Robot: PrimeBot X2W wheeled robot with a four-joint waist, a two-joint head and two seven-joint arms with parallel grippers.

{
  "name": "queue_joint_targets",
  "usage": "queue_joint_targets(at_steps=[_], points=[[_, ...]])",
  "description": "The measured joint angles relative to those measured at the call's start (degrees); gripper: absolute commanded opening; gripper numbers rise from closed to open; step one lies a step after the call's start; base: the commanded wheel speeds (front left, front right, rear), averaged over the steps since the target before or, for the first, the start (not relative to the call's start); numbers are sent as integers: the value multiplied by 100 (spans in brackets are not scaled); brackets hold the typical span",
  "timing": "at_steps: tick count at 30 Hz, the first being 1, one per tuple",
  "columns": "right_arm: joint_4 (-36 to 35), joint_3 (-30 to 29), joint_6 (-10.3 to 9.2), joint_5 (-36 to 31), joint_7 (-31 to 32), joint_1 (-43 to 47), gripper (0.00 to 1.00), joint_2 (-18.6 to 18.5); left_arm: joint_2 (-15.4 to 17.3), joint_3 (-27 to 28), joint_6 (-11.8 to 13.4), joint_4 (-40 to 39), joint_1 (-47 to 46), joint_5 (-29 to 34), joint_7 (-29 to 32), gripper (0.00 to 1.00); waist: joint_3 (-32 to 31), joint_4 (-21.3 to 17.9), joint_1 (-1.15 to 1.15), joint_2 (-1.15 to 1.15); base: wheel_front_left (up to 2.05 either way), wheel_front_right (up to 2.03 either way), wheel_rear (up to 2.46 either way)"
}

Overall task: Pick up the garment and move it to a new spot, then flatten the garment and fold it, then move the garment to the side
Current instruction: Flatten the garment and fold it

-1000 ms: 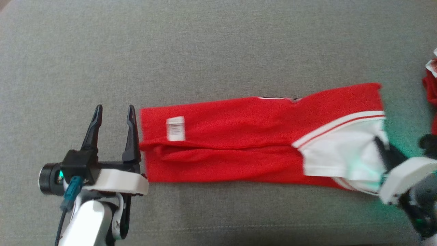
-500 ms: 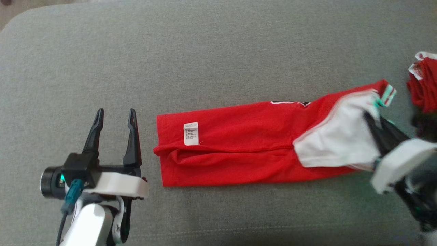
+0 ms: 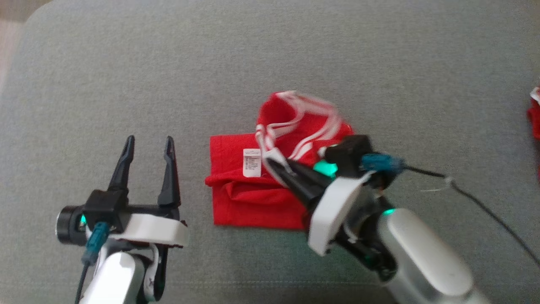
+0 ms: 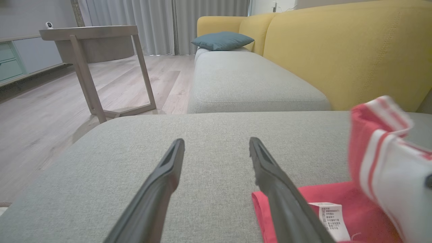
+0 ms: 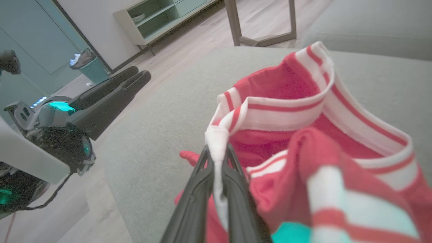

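Garment: A red jersey [image 3: 247, 202] [image 4: 357, 209] [image 5: 290, 84] with white striped trim lies around the middle of a grey seat cushion [image 3: 126, 63] [image 4: 216, 128]. Its left half is flat, and its right end is lifted and doubled back over that half.
Right pincer: The right pincer [image 3: 272, 164] [image 5: 217, 150] is clamped on the raised end, with a strip of white trim pinched between its closed fingers. It sits above the flat cloth, just beside the care label [image 3: 252, 162] [image 4: 329, 219].
Left pincer: The left pincer [image 3: 149, 139] [image 4: 216, 141] [image 5: 140, 72] has its fingers spread wide and holds nothing. It stands over the cushion toward the near edge, just beside the jersey's left hem and apart from it.
Care label: The white tag faces up on the flat half, near the left hem.
Right edge of cushion: A second piece of red cloth [image 3: 535, 114] is cut off by the frame.
Backdrop: A yellow backrest [image 4: 337, 50] runs along the far edge. A teal pillow [image 4: 222, 39] lies on the next seat, and a wooden side table [image 4: 91, 44] stands on the floor.
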Motion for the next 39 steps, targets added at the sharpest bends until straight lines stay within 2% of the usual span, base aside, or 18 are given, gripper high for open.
queue_joint_targets(at_steps=[4, 11, 12, 13, 14, 20, 23, 29, 35, 39], points=[[902, 549, 0, 252, -483, -285, 0, 336, -76, -81, -46, 15, -104, 4, 0, 100, 100, 165, 0, 0, 0, 0, 0], [1695, 1059, 0, 505, -1057, -599, 0, 426, -100, -81, -76, 51, -140, 7, 0, 100, 240, 253, 0, 0, 0, 0, 0], [1781, 1114, 0, 519, -1129, -644, 21, 438, -104, -81, -76, 59, -143, 12, 0, 100, 251, 248, 0, 0, 0, 0, 0], [1851, 1170, 0, 535, -1198, -690, 73, 445, -110, -81, -77, 69, -149, 35, 0, 100, 258, 241, 0, 0, 0, 0, 0], [1896, 1225, 0, 560, -1300, -731, 100, 447, -114, -80, -77, 74, -158, 57, 0, 100, 262, 234, 0, 0, 0, 0, 0], [1663, 1225, 0, 573, -2347, -938, 100, 461, -123, -70, -77, 119, -215, 99, 0, 100, 237, 161, 0, 0, 0, 0, 0], [1403, 871, 0, 568, -2780, -934, 100, 374, -123, -62, -76, 131, -214, 105, 0, 100, 186, 114, 0, 0, 0, 0, 0], [1011, -758, 0, 64, -3056, -461, 100, -52, -118, -37, -69, 140, -201, 108, 0, 100, 92, 12, 0, 0, 0, 0, 0], [525, -2273, 0, -557, -2950, 578, 100, -205, -82, 58, -41, 153, -182, 122, 0, 100, -1, -96, 0, 0, 0, 0, 0], [278, -2825, 0, -747, -2782, 1071, 100, -198, -66, 73, -38, 172, -168, 122, 0, 100, -60, -140, 0, 0, 0, 0, 0]])
